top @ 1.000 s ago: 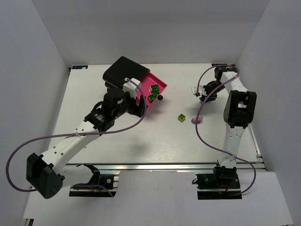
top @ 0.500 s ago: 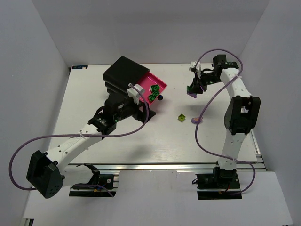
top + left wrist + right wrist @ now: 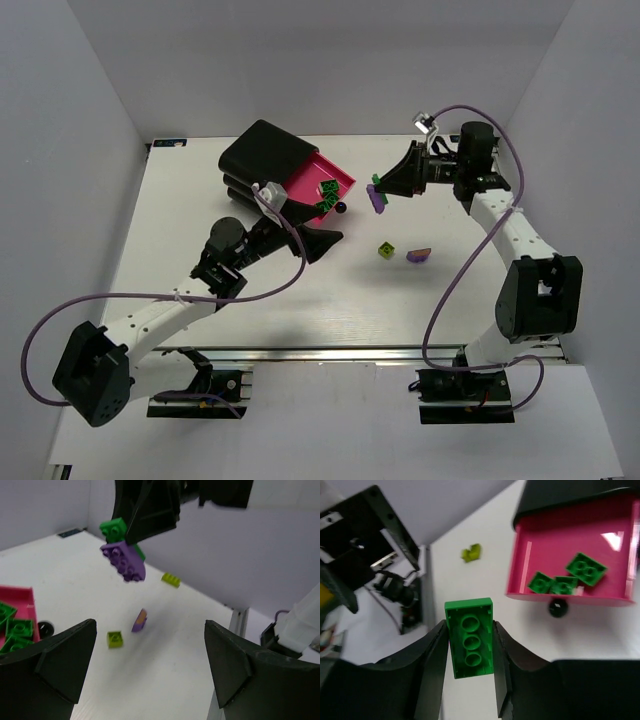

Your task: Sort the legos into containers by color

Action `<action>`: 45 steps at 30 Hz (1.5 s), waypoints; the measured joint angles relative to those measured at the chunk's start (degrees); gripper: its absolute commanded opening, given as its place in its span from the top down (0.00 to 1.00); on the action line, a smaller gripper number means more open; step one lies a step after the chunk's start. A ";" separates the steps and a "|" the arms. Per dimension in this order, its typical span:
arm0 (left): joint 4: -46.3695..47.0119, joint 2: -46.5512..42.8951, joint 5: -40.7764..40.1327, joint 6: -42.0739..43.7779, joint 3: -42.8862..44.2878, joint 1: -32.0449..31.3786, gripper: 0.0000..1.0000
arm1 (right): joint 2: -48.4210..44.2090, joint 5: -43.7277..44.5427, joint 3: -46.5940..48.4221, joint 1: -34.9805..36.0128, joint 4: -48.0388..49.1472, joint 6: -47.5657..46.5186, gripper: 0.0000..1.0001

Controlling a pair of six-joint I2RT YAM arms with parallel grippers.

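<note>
A light, rigid green lego (image 3: 469,637) is pinched across its long sides by the right fingers (image 3: 432,662), while the left fingers (image 3: 65,655) are spread wide, empty.

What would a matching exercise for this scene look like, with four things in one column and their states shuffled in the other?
Things:
1 pink drawer
2 left gripper
3 yellow-green brick
4 joined green and purple bricks

States:
A wide open, holding nothing
B clamped in the right gripper
C pulled out, green bricks inside
D loose on the table

Pairs: 1-C, 2-A, 3-D, 4-B
</note>
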 measured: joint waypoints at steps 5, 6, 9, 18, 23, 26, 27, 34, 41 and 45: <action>8.04 5.01 1.81 -5.35 1.84 -0.33 0.02 | -2.19 -4.04 -10.03 2.12 28.76 27.10 1.00; 8.94 6.25 2.21 -6.23 2.51 -0.37 0.02 | -2.38 -4.76 -11.28 2.49 34.18 32.44 1.00; 10.97 9.18 3.67 -8.68 4.09 -0.42 0.02 | -2.58 -5.97 -13.55 3.21 50.23 46.80 1.00; 15.72 14.73 8.83 -15.32 8.26 -0.42 0.02 | -1.11 -6.56 -14.12 4.35 75.23 77.09 1.00; 17.90 15.74 11.23 -18.32 9.18 -0.52 0.02 | -0.28 -6.75 -14.14 4.79 76.87 79.21 1.00; 18.75 16.72 12.15 -19.56 9.64 -0.83 0.02 | -0.28 -6.71 -14.14 5.14 77.79 77.59 1.00; 18.97 17.16 12.37 -20.00 9.81 -0.90 0.02 | -0.28 -6.67 -14.14 5.27 77.88 76.43 1.00; 19.02 19.82 12.85 -22.23 10.95 -0.90 0.12 | -2.14 -5.60 -14.19 7.08 70.03 62.99 1.00; 18.93 20.72 12.68 -23.39 12.15 -0.90 0.51 | -3.23 -4.96 -14.29 8.63 65.16 56.61 1.00; 18.29 20.81 12.15 -23.30 12.17 -0.85 0.84 | -3.67 -4.33 -14.75 8.83 64.19 55.45 1.00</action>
